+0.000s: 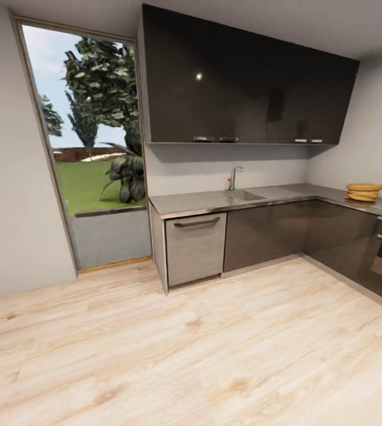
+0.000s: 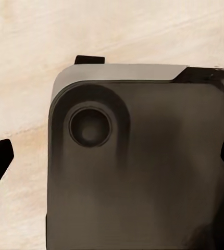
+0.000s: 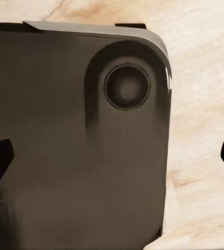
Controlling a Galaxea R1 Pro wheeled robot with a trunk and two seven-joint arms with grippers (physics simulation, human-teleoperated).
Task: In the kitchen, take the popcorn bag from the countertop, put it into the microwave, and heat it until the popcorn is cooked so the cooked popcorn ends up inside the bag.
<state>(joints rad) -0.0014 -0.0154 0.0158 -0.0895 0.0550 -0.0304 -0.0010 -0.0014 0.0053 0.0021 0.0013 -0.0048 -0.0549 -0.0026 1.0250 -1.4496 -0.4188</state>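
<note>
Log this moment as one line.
phase: in transit | head view: countertop, sink, window | left tool: open, empty | right tool: open, empty | below tools: robot base, wood floor

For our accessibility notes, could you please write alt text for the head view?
A kitchen corner: a steel countertop with sink and tap over dark cabinets, upper cabinets above. Tall window at left, light wood floor, stacked tan discs at right.
</note>
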